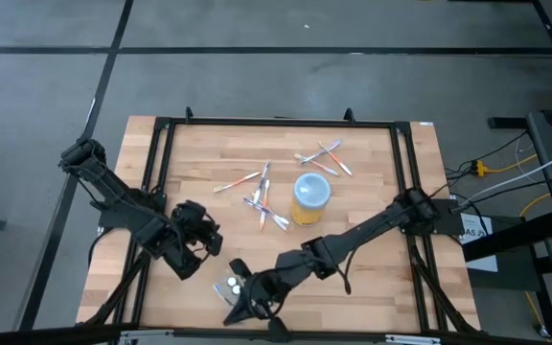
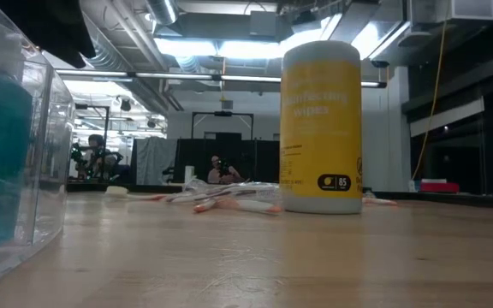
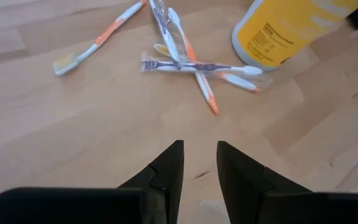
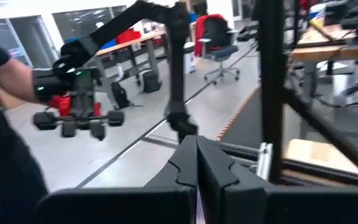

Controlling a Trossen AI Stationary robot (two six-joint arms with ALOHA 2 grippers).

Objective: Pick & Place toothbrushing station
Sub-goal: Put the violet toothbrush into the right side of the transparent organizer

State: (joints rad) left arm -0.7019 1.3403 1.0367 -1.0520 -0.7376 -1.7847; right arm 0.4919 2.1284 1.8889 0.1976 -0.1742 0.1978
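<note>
The toothbrushes [image 1: 262, 199] lie scattered mid-table in two loose clusters, one left of the yellow canister [image 1: 310, 196] and one behind it; they are thin white sticks with orange, pink or blue accents, some in clear wrappers. They look light, stiff and slippery, best pinched across the mid-handle where one lies clear of its neighbours. The left end effector [image 3: 199, 163] hovers near the front-left of the table [image 1: 372, 172], fingers slightly parted and empty, while the right end effector [image 4: 197, 163] is raised high above the front edge, shut.
</note>
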